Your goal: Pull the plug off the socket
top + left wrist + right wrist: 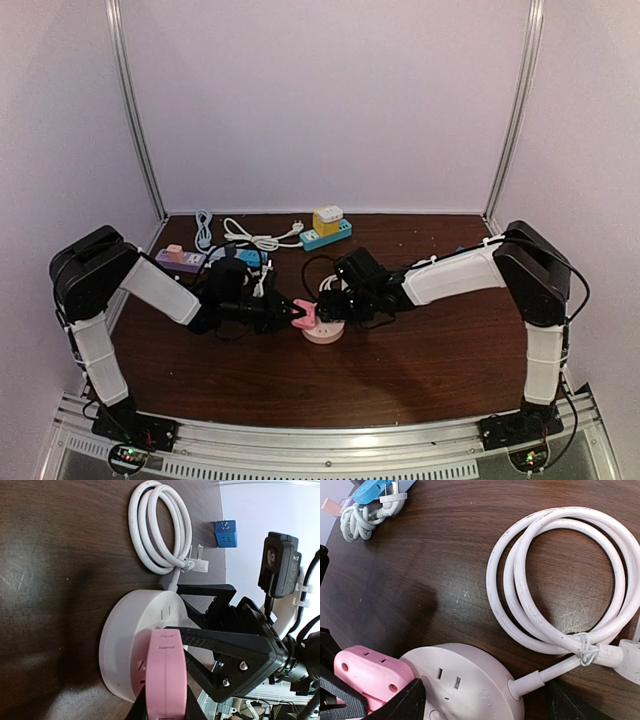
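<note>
The prongs of the pink plug [167, 675] are hidden where it sits at the left edge of the round white socket [132, 625] mid-table, so whether they are seated cannot be told; faint embossed lettering by the socket's cord outlet is unreadable. The left gripper [296, 315] is clamped narrowly on the pink plug's sides, while the right gripper [172, 608] stands wide apart astride the socket, its contact unclear
</note>
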{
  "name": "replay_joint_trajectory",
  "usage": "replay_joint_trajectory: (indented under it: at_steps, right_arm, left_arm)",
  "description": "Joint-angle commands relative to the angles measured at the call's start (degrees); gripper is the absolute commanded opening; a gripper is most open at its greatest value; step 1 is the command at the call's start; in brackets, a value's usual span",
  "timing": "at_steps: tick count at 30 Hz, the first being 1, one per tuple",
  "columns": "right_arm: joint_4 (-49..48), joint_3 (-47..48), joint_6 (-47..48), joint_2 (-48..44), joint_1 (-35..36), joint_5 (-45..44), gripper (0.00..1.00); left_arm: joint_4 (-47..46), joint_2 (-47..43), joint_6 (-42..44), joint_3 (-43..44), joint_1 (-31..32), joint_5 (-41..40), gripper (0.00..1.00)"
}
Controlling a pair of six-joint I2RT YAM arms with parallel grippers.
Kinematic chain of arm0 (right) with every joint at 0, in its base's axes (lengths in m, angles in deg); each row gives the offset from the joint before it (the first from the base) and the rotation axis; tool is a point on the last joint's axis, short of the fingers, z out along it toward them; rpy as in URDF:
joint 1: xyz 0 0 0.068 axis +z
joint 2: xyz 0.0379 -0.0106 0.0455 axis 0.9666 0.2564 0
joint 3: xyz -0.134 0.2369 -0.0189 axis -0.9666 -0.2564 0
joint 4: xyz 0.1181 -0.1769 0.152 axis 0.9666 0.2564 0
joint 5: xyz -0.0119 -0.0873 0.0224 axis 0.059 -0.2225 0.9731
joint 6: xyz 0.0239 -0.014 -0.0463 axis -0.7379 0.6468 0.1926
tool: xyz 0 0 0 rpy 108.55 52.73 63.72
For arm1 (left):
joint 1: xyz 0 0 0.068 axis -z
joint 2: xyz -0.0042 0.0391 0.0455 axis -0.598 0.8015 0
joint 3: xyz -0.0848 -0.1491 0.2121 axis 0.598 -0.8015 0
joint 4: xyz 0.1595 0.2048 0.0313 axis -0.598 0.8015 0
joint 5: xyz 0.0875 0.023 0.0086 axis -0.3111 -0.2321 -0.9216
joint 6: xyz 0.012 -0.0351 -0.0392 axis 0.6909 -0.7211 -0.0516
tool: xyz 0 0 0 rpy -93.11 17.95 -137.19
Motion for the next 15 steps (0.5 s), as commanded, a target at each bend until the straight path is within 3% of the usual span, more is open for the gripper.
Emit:
replay_joint_trajectory:
  at_steps: [1, 9, 15]
  right_arm:
    - [15.1, -4.2, 3.6, 7.1, 0.3, -5.7, 0.82]
    - [14.7, -5.0, 4.2, 7.1, 0.3, -7.6, 0.82]
    - [14.2, -4.9, 3.6, 7.5, 0.3, -7.6, 0.83]
  left_arm:
    - [-1.9, -5.6, 5.8, 4.5, 0.2, 3.8, 0.00]
    - [-13.7, -3.9, -5.3, 3.1, -0.5, 6.5, 0.00]
    - [-9.5, -4.3, -2.9, 3.9, -0.5, 6.8, 0.00]
